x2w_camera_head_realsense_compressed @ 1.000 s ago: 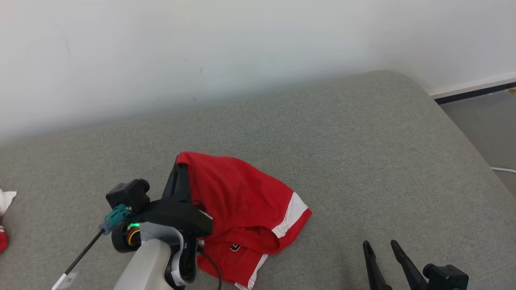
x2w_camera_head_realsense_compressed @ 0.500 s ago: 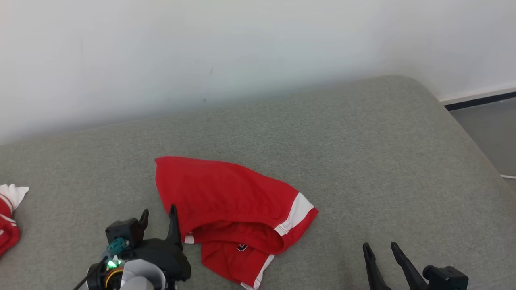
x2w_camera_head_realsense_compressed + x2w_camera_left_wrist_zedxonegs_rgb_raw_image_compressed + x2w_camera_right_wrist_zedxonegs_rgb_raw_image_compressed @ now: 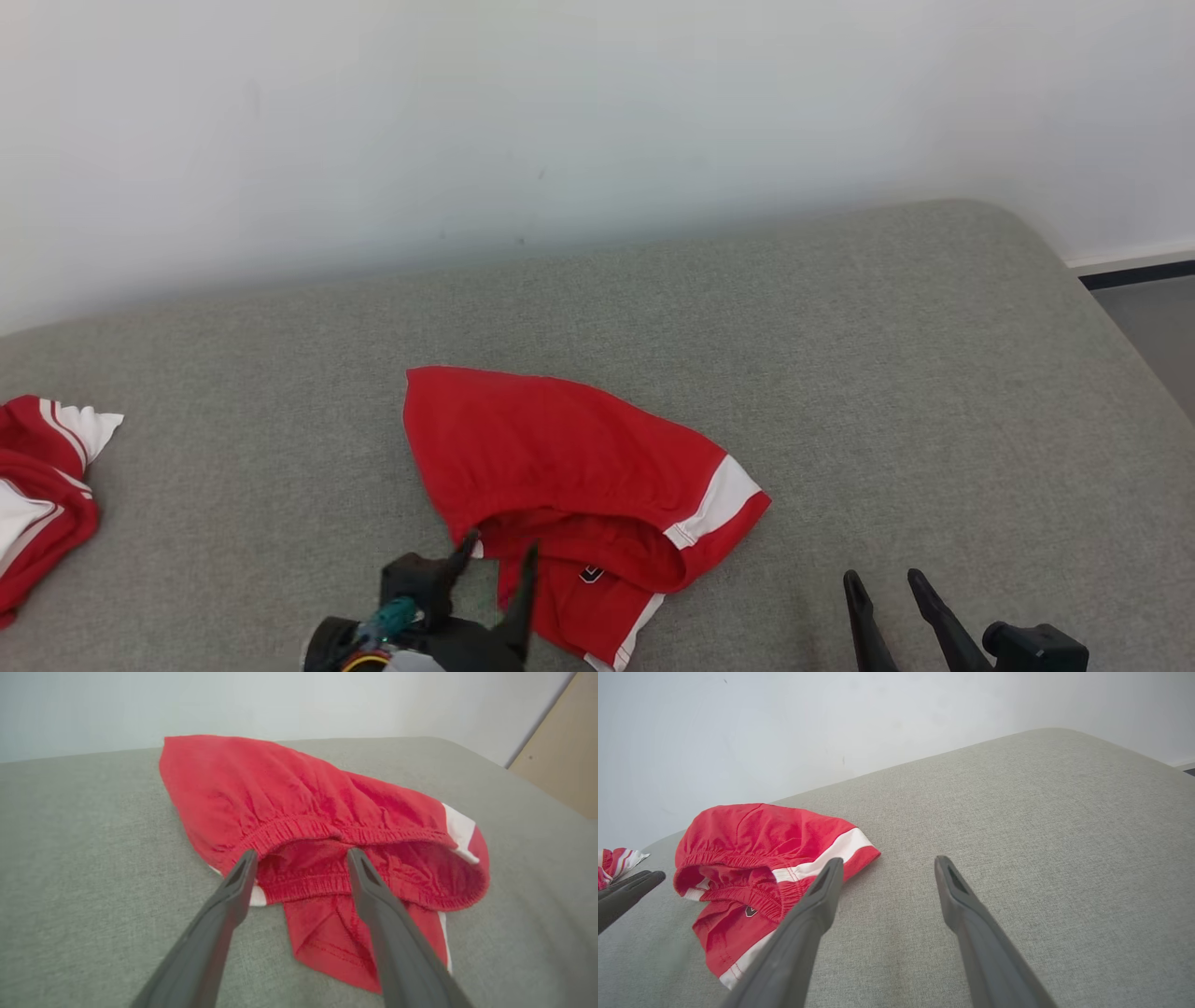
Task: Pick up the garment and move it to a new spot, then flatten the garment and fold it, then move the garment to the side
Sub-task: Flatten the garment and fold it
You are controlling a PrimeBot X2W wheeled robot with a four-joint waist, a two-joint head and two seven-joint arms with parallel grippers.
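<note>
The garment [image 3: 569, 485] is a pair of red shorts with white side stripes, lying crumpled on the grey padded surface [image 3: 840, 373], its elastic waistband gaping toward me. My left gripper [image 3: 498, 553] stands open at the near edge of the waistband with nothing between its fingers. In the left wrist view the garment [image 3: 299, 798] spreads just beyond my left gripper [image 3: 301, 853]. My right gripper [image 3: 882, 579] is open low at the right, apart from the cloth. The right wrist view has the garment [image 3: 752, 844] to the left of my right gripper [image 3: 887, 861].
A second red and white cloth [image 3: 42, 495] lies bunched at the surface's left edge. A white wall [image 3: 597, 121] backs the surface. Past the rounded right corner, the floor [image 3: 1153, 322] drops away. The left finger [image 3: 626, 891] enters the right wrist view's left edge.
My left gripper opened, let go of the garment's far left corner and drew back toward me. The garment settled on the surface. The head camera shifted; the right gripper stayed put.
</note>
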